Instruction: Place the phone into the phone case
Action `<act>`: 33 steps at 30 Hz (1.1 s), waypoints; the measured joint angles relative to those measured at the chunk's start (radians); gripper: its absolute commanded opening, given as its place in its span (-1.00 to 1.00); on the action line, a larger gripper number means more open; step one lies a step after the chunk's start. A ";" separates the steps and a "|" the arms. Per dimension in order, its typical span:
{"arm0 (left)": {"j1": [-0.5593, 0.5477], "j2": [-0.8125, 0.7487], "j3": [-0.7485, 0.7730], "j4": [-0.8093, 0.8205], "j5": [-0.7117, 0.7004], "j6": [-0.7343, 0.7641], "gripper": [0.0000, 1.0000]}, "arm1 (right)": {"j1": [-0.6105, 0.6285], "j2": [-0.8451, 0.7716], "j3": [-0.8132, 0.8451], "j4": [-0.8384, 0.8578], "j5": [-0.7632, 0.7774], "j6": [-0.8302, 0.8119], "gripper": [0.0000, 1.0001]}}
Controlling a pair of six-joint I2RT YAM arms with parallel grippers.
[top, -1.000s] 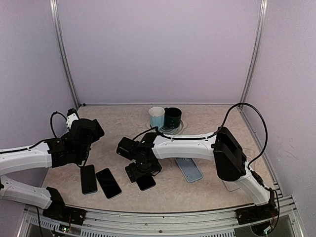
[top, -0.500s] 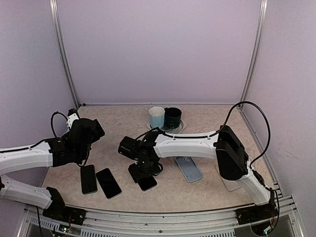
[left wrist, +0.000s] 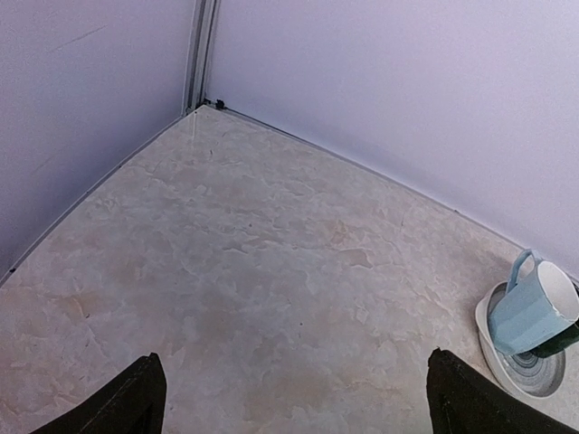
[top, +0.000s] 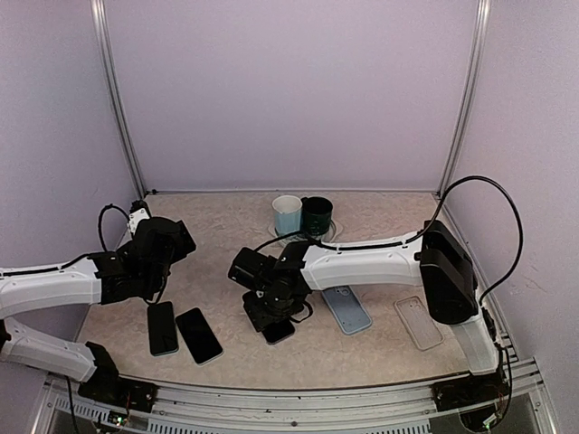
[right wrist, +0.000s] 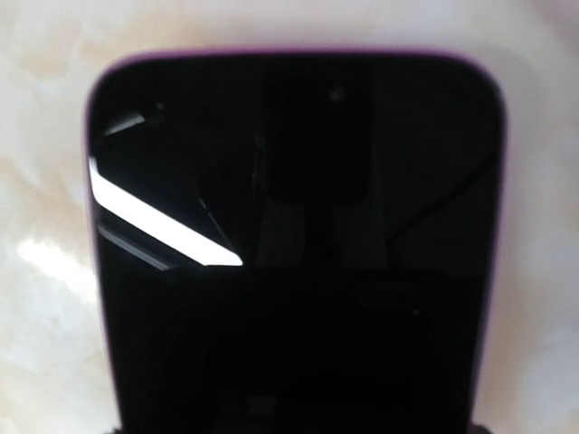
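Note:
A black-screened phone [right wrist: 298,226] with a purple rim fills the right wrist view. It is held just off the table, seen from above as the phone [top: 280,333] near the front middle. My right gripper [top: 279,312] is low over it, shut on the phone across its width; only dark finger corners show at the bottom of the wrist view around my right gripper [right wrist: 297,427]. A blue phone case [top: 346,310] lies just to the right, a clear phone case [top: 418,322] farther right. My left gripper [left wrist: 300,407] hangs open over bare table, seen from above as the left gripper [top: 170,244].
Two more dark phones [top: 162,327] [top: 198,335] lie side by side at the front left, under the left arm. A light blue mug [top: 288,215] and a dark green mug [top: 317,215] stand on a plate at the back centre. Purple walls close in three sides.
My right gripper has narrowed onto the phone and shifted a little to the right with it. The right arm's elbow swung right, uncovering the clear case. The left arm barely moved.

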 measured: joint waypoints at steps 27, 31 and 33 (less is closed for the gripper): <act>-0.169 0.195 0.107 0.192 0.133 0.140 0.98 | -0.282 -0.680 -0.951 0.531 0.120 -0.224 -0.19; -0.189 0.268 0.147 0.220 0.157 0.145 0.98 | -0.285 -0.679 -0.961 0.581 0.102 -0.239 -0.27; -0.193 0.293 0.157 0.224 0.163 0.147 0.98 | -0.285 -0.679 -0.961 0.591 0.093 -0.229 -0.26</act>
